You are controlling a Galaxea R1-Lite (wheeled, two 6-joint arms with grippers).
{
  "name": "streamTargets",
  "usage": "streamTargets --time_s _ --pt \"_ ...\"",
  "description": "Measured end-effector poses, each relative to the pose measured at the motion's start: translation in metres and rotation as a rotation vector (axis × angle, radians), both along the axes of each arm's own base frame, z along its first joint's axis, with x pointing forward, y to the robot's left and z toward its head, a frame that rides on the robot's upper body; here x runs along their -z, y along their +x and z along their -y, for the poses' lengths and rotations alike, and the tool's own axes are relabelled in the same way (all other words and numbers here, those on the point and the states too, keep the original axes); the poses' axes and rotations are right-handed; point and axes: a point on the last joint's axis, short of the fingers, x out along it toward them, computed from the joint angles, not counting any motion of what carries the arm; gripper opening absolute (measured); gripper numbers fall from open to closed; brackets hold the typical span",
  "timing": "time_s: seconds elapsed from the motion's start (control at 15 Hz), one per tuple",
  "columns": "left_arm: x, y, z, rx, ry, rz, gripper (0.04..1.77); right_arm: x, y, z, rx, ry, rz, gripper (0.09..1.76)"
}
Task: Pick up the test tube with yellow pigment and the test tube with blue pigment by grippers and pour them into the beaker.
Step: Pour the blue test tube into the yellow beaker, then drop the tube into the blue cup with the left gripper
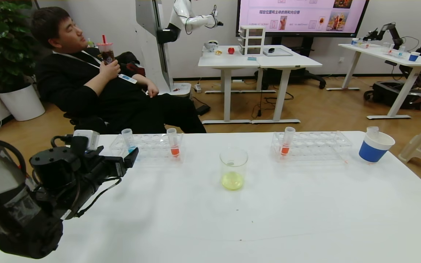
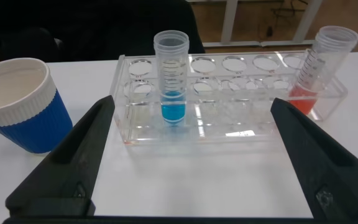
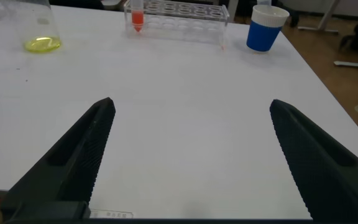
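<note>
The test tube with blue pigment (image 1: 128, 141) stands upright in the left clear rack (image 1: 152, 146). In the left wrist view this tube (image 2: 173, 81) is a short way ahead of my open, empty left gripper (image 2: 192, 104), left of the gap's middle. In the head view the left gripper (image 1: 128, 159) is just in front of that rack. The beaker (image 1: 233, 168) stands mid-table with yellow liquid at its bottom. No tube with yellow liquid shows. My right gripper (image 3: 192, 104) is open and empty over bare table, and the beaker (image 3: 39, 25) is far ahead of it.
An orange-red tube (image 1: 174, 142) stands in the left rack and another (image 1: 287, 143) in the right rack (image 1: 316, 144). A blue-banded paper cup (image 1: 375, 147) holds an empty-looking tube (image 1: 372, 129). Another cup (image 2: 20, 102) stands beside the left rack. A seated man is behind the table.
</note>
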Motion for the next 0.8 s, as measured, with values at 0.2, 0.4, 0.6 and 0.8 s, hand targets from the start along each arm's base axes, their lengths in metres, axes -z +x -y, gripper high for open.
streamTargets --time_s 0.2,0.4,0.6,0.8 --pt "0.001 0.026 0.000 -0.059 -0.004 0.048 1.75 0.000 0.000 0.000 0.000 0.000 0.000 1.74" --pt "0.011 0.052 0.004 -0.067 -0.007 0.072 1.75 0.000 0.000 0.000 0.000 0.000 0.000 1.74" --pt "0.017 0.068 0.008 -0.065 -0.009 0.091 1.75 0.000 0.000 0.000 0.000 0.000 0.000 1.74" --pt "0.022 0.074 0.009 -0.065 -0.009 0.089 1.75 0.000 0.000 0.000 0.000 0.000 0.000 1.74"
